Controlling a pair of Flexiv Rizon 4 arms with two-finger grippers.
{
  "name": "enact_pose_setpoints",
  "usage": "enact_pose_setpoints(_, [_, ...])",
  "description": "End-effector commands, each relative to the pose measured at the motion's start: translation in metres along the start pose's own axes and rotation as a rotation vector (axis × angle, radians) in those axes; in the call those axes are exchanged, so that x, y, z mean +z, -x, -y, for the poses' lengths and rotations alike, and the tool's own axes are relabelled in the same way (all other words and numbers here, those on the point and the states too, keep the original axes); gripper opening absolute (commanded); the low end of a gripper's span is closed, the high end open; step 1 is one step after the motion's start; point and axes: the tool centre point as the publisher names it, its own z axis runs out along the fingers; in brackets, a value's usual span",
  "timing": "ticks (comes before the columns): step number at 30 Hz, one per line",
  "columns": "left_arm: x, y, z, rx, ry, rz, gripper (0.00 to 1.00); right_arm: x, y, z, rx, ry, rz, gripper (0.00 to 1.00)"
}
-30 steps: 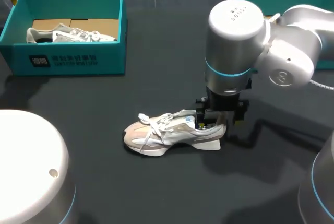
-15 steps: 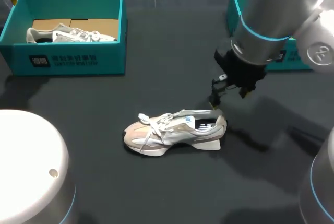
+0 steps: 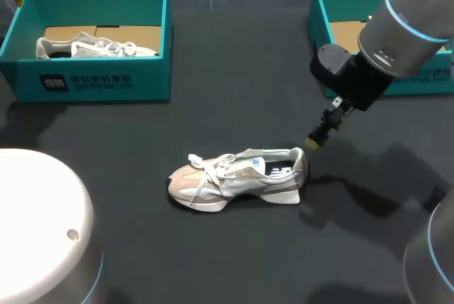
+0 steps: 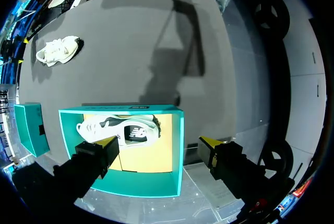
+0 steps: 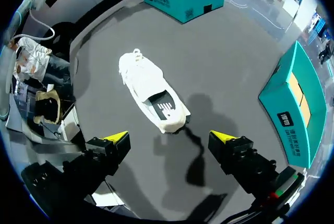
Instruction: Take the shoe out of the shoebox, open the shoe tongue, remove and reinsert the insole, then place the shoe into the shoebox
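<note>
The shoe [image 3: 237, 178] is out of its box and stands upright on the bench [image 3: 234, 105], mid-table, toe to the left and heel to the right, so the first step is done. My right end effector [image 3: 316, 139] hangs just above and to the right of the heel, fingers spread wide with nothing between them and clear of the shoe. From the right wrist a dark insole [image 5: 163, 104] lies seated inside the shoe's opening. I judge the insole step either finished or not begun (the pictures cannot settle which). I also cannot tell whether the tongue is pulled open.

My left end effector [image 4: 159, 142] hovers over the left box [image 3: 99, 84] at the far left, fingers apart and empty. A second shoe [image 3: 92, 47] lies in that box on its cardboard floor.

The right box [image 3: 323, 6] at the far right shows bare cardboard where I can see in, so it is probably where the shoe goes. What certainly remains is gripping the shoe and placing it into a box.
</note>
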Motion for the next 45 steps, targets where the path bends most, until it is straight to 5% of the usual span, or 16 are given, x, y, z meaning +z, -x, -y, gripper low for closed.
enact_pose_setpoints(1, [0.0, -0.001, 0.001, 0.001, 0.001, -0.002, 1.0, 0.002, 0.003, 0.008, -0.122, 0.125, -0.084, 1.0])
enact_pose_setpoints(8, [0.0, -0.001, 0.001, 0.001, 0.001, -0.002, 1.0, 0.002, 0.005, 0.006, -0.143, 0.134, -0.066, 1.0])
enact_pose_setpoints(10, [0.0, -0.001, 0.001, 0.001, 0.001, -0.002, 1.0, 0.002, 0.008, 0.006, -0.189, 0.215, -0.038, 1.0])
enact_pose_setpoints(14, [0.0, -0.001, 0.001, 0.001, 0.001, -0.002, 1.0, 0.003, 0.012, 0.011, -0.19, 0.25, -0.012, 1.0])
enact_pose_setpoints(24, [0.0, -0.001, 0.001, 0.001, 0.001, -0.002, 1.0, 0.017, 0.047, 0.048, -0.292, 0.375, -0.052, 1.0])
enact_pose_setpoints(38, [0.0, -0.001, 0.001, 0.001, 0.001, -0.002, 1.0, 0.019, 0.054, 0.054, -0.308, 0.33, -0.05, 1.0])
enact_pose_setpoints(45, [0.0, -0.001, 0.001, 0.001, 0.001, -0.002, 1.0, 0.029, 0.072, 0.09, -0.397, 0.531, -0.125, 1.0])
